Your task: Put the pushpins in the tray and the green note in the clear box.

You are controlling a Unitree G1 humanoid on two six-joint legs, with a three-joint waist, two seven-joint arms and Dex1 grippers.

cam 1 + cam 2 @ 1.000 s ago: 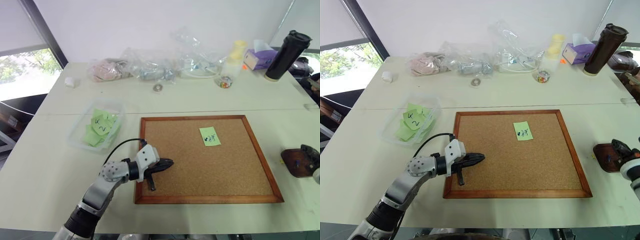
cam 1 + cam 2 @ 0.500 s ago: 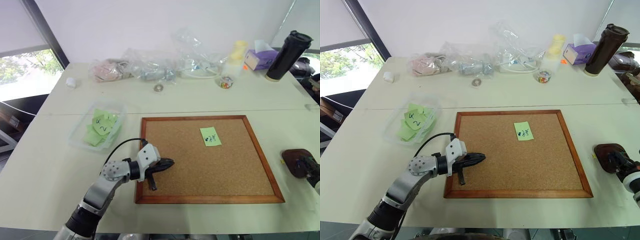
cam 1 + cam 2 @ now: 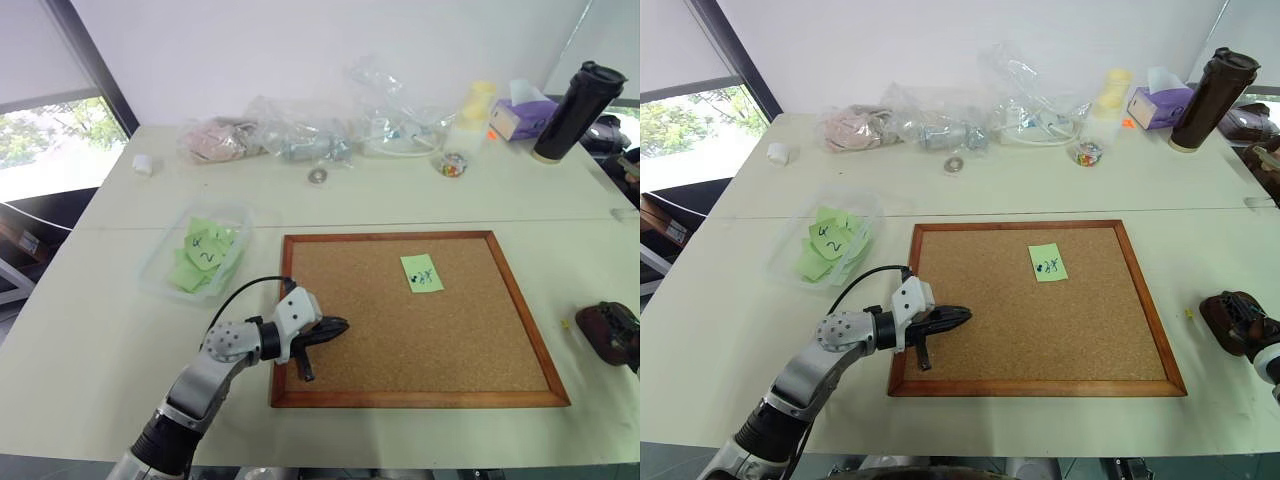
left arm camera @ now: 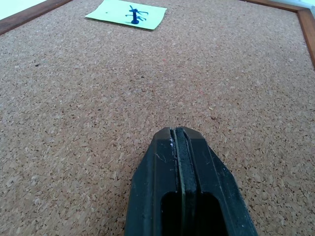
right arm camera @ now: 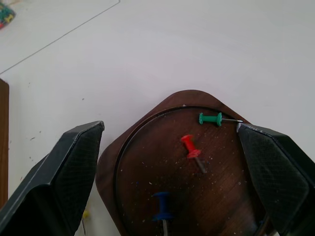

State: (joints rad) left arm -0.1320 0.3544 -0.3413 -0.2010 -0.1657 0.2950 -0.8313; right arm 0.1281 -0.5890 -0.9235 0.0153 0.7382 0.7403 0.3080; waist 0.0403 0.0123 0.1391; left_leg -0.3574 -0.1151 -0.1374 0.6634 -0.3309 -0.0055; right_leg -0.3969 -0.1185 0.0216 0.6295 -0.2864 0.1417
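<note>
You can read handwritten numbers "4" and "2" on the green notes (image 3: 826, 240) in the clear box (image 3: 790, 275), behind your left gripper (image 3: 962, 316); the rest is illegible scribble.

Corkboard (image 3: 1035, 305) surface mostly bare; only the green note (image 3: 1047, 262) pinned toward its far side, plus the left gripper (image 3: 958, 317), shut, low over the near-left corner. Raised wooden frame all round. Bare tabletop (image 3: 990, 190) between board and far-edge clutter: plastic bags (image 3: 940, 120), small jar of pins (image 3: 1086, 152), tissue box (image 3: 1155, 105), tall dark tumbler (image 3: 1206, 98). Clear box (image 3: 825, 250) left of board, open-topped, notes inside. Tray (image 5: 187, 172) right of board, three pushpins (image 5: 193, 150) lying in it, right gripper (image 5: 177, 177) straddling it with fingers spread wide.
</note>
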